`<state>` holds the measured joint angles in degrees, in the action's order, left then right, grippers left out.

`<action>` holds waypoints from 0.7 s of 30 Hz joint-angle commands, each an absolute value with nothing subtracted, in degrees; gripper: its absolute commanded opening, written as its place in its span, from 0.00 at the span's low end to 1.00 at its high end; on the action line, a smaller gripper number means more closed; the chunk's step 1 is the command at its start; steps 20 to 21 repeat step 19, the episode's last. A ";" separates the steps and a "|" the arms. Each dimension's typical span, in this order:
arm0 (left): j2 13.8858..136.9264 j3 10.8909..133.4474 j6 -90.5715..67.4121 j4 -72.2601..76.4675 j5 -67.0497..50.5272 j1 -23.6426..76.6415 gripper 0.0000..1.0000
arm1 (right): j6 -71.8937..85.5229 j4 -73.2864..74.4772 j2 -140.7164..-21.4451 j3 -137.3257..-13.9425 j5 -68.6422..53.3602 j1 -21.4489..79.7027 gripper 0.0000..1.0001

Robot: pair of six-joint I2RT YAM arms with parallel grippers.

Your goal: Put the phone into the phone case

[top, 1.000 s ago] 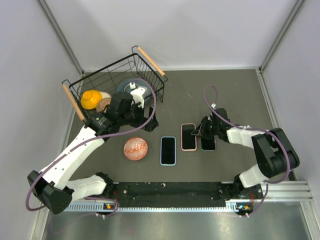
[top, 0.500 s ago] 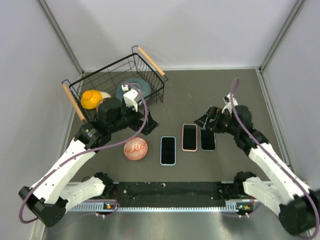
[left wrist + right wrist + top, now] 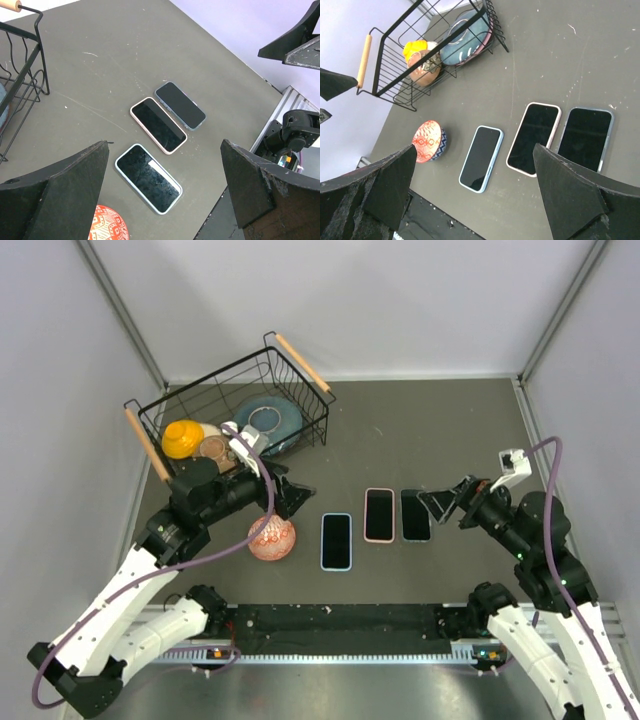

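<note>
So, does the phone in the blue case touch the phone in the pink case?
Apart. The right wrist view shows a strip of bare table between the blue-cased phone and the pink-cased phone.

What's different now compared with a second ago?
The right claw, which sat narrowed at the far end of the dark phone, has opened, let go and pulled back to the right. The left claw, open throughout, drew back slightly toward its base. The dark phone, pink-cased phone, blue-cased phone, red bowl and basket stayed put.
</note>
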<state>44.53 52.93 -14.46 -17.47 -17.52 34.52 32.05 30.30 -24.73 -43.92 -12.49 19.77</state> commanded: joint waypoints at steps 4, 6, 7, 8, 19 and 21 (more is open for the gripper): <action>44.56 52.65 -14.59 -13.45 -17.05 34.45 0.99 | 32.52 31.73 -23.64 -43.68 -9.23 20.21 0.99; 44.39 52.21 -14.59 -12.66 -16.79 34.45 0.99 | 32.96 31.64 -23.64 -43.68 -9.49 20.30 0.99; 44.38 52.21 -14.59 -12.57 -16.70 34.45 0.99 | 32.78 31.47 -23.64 -43.77 -10.10 20.22 0.99; 44.47 52.21 -14.59 -12.48 -16.70 34.54 0.99 | 32.70 31.46 -23.64 -43.94 -10.11 20.21 0.99; 44.38 51.86 -14.33 -12.30 -16.35 34.45 0.99 | 32.78 29.36 -24.26 -43.95 -12.22 20.30 0.99; 44.38 51.86 -14.33 -12.30 -16.35 34.45 0.99 | 32.78 29.36 -24.26 -43.95 -12.22 20.30 0.99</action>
